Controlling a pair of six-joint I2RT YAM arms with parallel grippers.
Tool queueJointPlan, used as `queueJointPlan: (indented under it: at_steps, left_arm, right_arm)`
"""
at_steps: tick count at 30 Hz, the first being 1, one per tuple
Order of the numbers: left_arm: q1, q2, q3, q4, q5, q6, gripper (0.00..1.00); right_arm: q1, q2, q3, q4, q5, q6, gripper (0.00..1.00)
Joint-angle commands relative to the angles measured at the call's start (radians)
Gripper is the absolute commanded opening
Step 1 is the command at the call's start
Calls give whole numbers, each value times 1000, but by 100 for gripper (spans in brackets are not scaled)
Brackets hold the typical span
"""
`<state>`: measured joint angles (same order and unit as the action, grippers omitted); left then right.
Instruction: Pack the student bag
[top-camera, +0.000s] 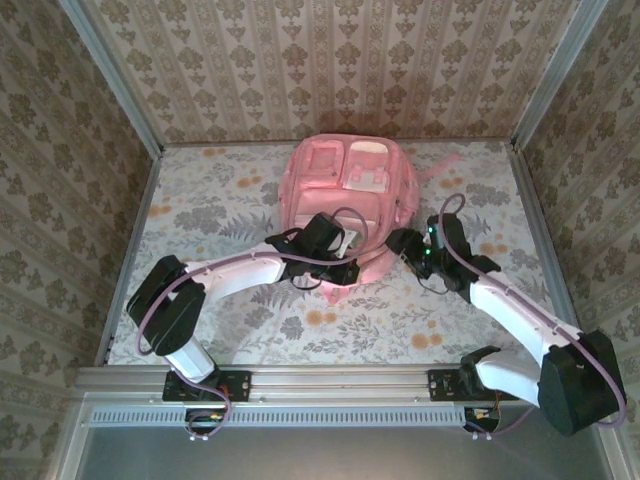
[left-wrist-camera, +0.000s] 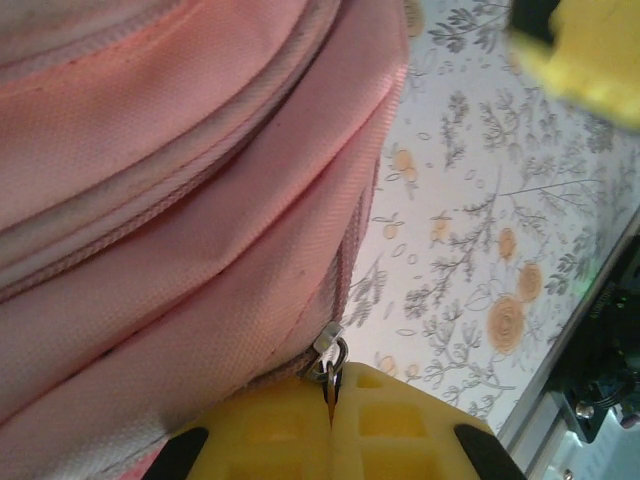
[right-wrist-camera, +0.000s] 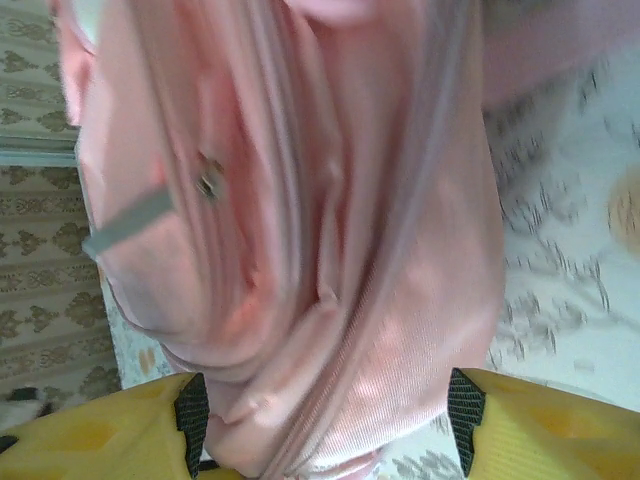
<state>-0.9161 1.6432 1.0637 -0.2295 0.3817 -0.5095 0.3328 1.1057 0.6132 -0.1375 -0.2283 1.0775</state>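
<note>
One student bag (top-camera: 345, 185), two zip pulls (left-wrist-camera: 330, 352), two arms (top-camera: 240, 270), left hand (left-wrist-camera: 330, 390) and right hand (right-wrist-camera: 328, 420), one floral table (top-camera: 220, 210).

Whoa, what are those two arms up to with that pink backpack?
Two robot arms are working on the student bag, which lies on the flowered table. The left gripper is pinched shut on a small metal zipper pull at the bag's near edge. The right gripper is open at the bag's near right corner, its fingers spread to either side of the pink fabric.

Student bag (top-camera: 345, 185) pink, whitish patches. Table (top-camera: 215, 215) floral, orange blooms. Walls (top-camera: 330, 60) beige damask. Left pincer (left-wrist-camera: 331, 410) yellow; zipper pull (left-wrist-camera: 331, 352) silver.
</note>
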Motion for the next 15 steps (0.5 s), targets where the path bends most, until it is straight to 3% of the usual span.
queueJointPlan:
  at_steps: [1,11,13,15]
  left_arm:
    - [-34,14,59,54,48,-18,0]
    - [-72,56,122,45,55,-13,0]
    - [-75,63,132,42,58,-12,0]
    - [-77,69,142,41,59,-11,0]
  right_arm:
    - [22,-51,-55,58,-2,123,68]
    - [45,59,-71,203,-19,138,69]
    - [53,89,-52,211,-14,127,67]
    - [61,117,-35,212,-6,111,57]
